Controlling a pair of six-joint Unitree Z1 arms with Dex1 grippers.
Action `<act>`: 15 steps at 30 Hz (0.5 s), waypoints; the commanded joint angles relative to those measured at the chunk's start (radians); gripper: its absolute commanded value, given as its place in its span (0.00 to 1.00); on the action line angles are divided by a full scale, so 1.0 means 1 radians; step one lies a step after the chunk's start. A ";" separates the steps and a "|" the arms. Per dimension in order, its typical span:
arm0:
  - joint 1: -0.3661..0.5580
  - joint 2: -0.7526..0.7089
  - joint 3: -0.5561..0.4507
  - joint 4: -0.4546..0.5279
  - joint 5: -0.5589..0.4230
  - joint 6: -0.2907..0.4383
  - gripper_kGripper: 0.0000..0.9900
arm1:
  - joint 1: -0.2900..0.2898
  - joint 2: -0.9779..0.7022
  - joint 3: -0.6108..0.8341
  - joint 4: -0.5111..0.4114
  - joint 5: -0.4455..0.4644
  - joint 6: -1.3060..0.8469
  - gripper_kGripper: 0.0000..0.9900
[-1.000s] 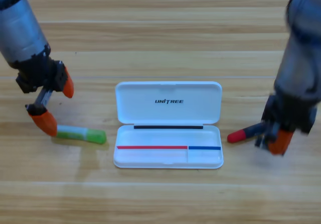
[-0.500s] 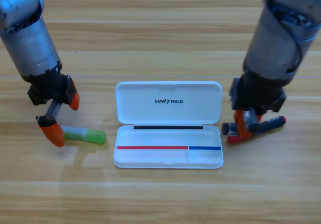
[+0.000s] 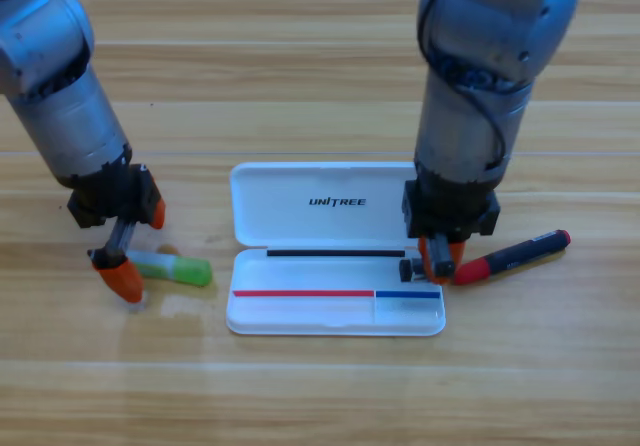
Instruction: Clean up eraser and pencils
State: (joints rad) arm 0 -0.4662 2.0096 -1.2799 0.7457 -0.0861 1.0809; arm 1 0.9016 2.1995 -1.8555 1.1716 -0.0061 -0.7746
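Note:
A white case point(image 3: 300, 313) lies open in the middle of the table, lid point(image 3: 335, 181) folded back. My right gripper point(image 3: 436, 258) points down at the tray's upper right corner, shut on the small dark eraser point(image 3: 409, 266). Just right of it, the black pencil with red ends point(image 3: 512, 255) lies slanted on the wood, free of the gripper. The light-green pencil point(image 3: 175, 267) lies left of the case. My left gripper point(image 3: 137, 246) is open, one jaw behind and one in front of that pencil's left end.
Both grey arms come down from the top edge, the right arm point(image 3: 480, 76) standing tall over the case's right end. Bare wood lies in front of the case and between the arms.
My right gripper has swung left with the eraser, from beyond the black pencil to the case's right end. The left gripper has edged right and down at the green pencil's end.

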 commanded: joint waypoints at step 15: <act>-0.048 0.063 0.065 -0.094 0.028 -0.026 0.90 | 0.063 0.094 -0.010 0.019 0.006 0.034 0.00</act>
State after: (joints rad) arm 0 -0.4932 2.0285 -1.2486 0.6845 -0.0722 1.0679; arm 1 0.9199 2.2333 -1.8650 1.1722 -0.0064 -0.7530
